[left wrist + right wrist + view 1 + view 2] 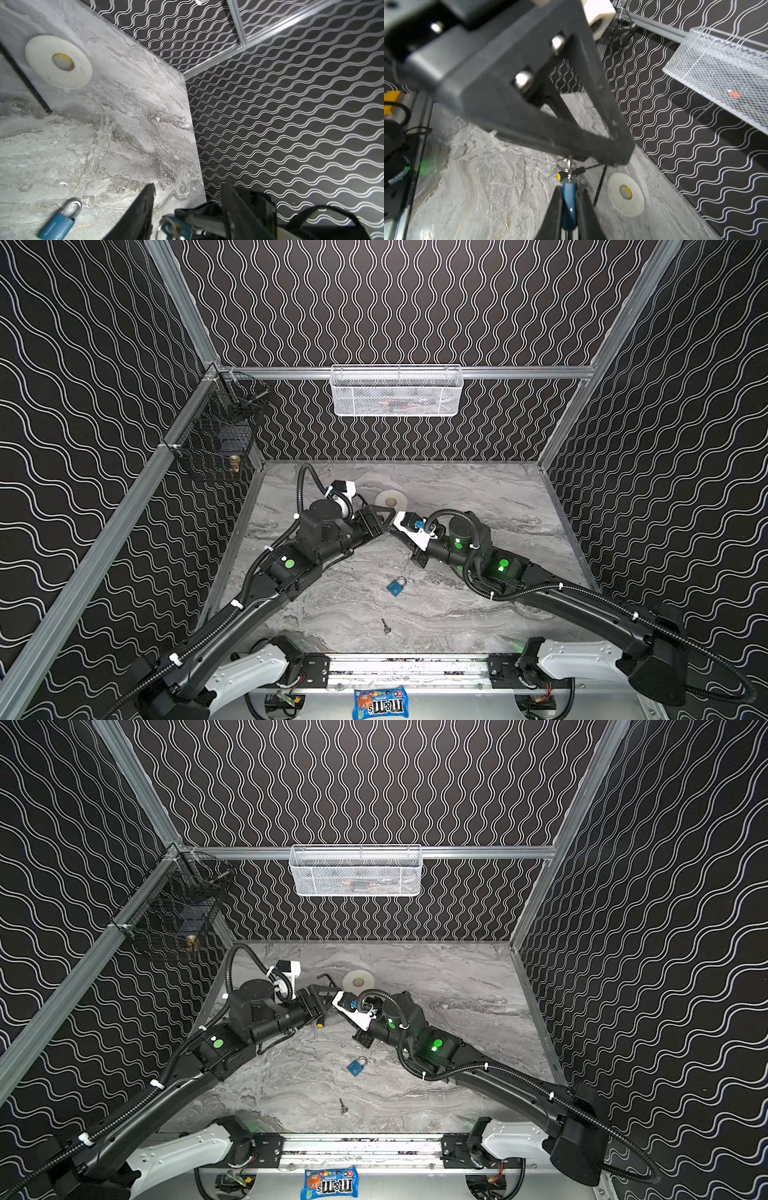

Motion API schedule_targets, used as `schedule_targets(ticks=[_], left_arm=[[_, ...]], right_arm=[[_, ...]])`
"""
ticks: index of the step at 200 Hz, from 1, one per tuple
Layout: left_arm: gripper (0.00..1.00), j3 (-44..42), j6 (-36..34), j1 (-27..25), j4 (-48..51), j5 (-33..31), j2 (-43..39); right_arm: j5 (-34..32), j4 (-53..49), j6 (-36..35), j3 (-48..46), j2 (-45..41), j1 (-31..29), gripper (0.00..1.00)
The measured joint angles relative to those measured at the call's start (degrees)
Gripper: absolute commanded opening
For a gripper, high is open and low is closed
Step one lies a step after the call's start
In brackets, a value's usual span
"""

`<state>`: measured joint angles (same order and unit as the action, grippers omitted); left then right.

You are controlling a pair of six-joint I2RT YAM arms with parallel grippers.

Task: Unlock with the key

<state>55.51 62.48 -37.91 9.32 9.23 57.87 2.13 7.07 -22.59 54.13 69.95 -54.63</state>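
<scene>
Widest first: one grey marble table (478, 614). Across it, two black arms, left arm (249, 614) and right arm (582, 605), wrists nose to nose mid-table.

Up on the rails, two baskets: one white mesh basket (397, 391) at the back, one black wire basket (216, 439) in the left corner. Down front, off the marble, one M&M's bag (380, 703). Behind the wrists, one white tape roll (390, 502), lying flat.

Two grippers now. Left gripper (188, 193): jaws standing well apart, gripping nothing. Right gripper (570, 188): pinched narrow on a blue lock body, one finger on each side.

Two blue padlocks in all. Held padlock (569, 207): up in that right grip, above the table, key end just beside the left fingers (571, 133). Loose padlock (397, 586): flat on the marble nearer the front, well apart from both grippers.

One black L-shaped rod (328, 978) beside the tape roll. One small black tool with a yellow end (320, 1024) on the table under the wrists.

Smallest last, two keys. Ringed key (566, 165) at the held padlock's end, how deep in the lock impossible to tell. Loose key (386, 626) alone near the front edge.
</scene>
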Motion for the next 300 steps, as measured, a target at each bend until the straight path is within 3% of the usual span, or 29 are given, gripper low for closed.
schedule_targets(ticks=[61, 101, 147, 198, 261, 300], left_arm=[[0.61, -1.79, 6.54, 0.24, 0.24, 2.86, 0.94], [0.48, -4.09, 11.13, 0.28, -3.58, 3.08, 0.81], [0.45, -4.22, 13.22, 0.59, -6.45, 3.19, 1.4], [0.16, -4.22, 13.14, 4.44, -5.33, 4.2, 0.17], [0.21, -3.69, 13.14, 5.27, -4.07, 7.21, 0.85], [0.09, -2.78, 13.11, 5.4, -3.08, 7.67, 2.34]], right_arm=[[-5.16, 6.97, -4.96, -3.06, -0.02, -1.25, 0.0], [-8.83, 9.79, -7.89, -3.52, 1.16, -2.1, 0.0], [-10.23, 11.72, -10.08, -3.54, 2.16, -3.26, 0.0], [-10.34, 11.3, -11.82, -3.61, 2.19, -3.89, 0.0], [-11.72, 10.84, -14.19, -2.64, 3.91, -4.94, 0.0], [-13.49, 10.45, -16.46, -1.88, 4.94, -5.09, 0.0]])
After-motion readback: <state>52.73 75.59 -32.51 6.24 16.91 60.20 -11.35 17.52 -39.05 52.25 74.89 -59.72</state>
